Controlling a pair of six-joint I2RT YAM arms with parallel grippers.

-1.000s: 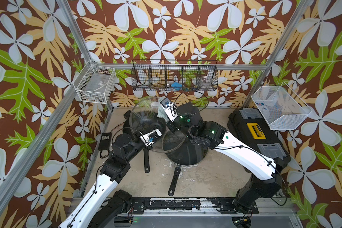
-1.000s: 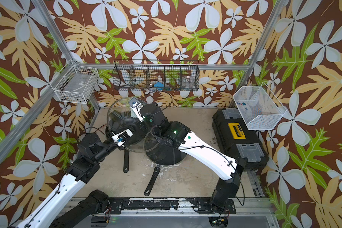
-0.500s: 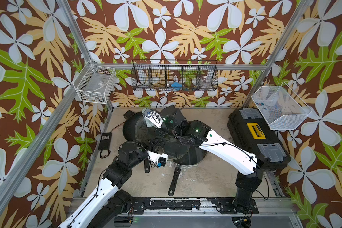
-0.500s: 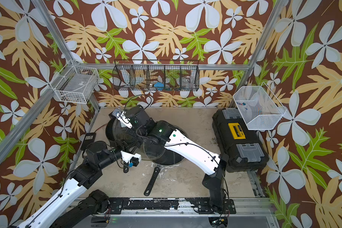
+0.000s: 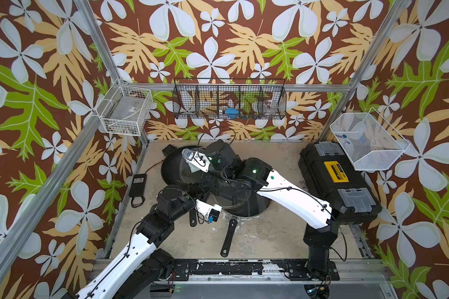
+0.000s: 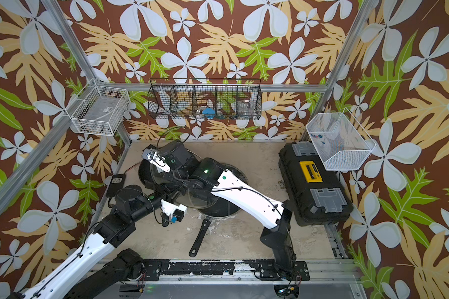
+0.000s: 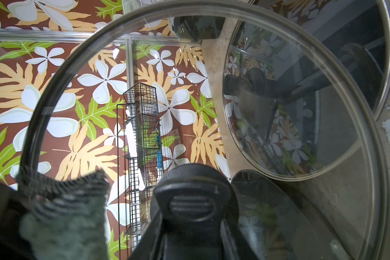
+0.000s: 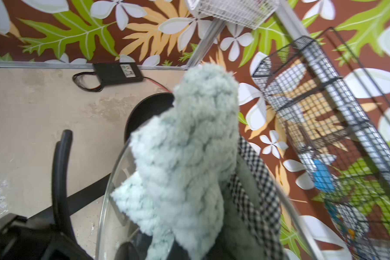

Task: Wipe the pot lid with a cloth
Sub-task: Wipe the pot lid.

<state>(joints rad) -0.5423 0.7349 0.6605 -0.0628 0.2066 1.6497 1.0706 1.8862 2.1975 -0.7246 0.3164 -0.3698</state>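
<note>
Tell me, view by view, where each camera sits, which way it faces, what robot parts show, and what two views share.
Both top views: high in front, looking down at the table; left arm and right arm show.
Left wrist: behind the left claw, which shows gripping the pot lid; looks through its glass toward the black wire basket.
Right wrist: behind the cloth, facing the lid; the cloth's chequered back shows.
Shared: both wrist views show cloth and lid.

"FC" on black power adapter (image 5: pixel 138 184)
</note>
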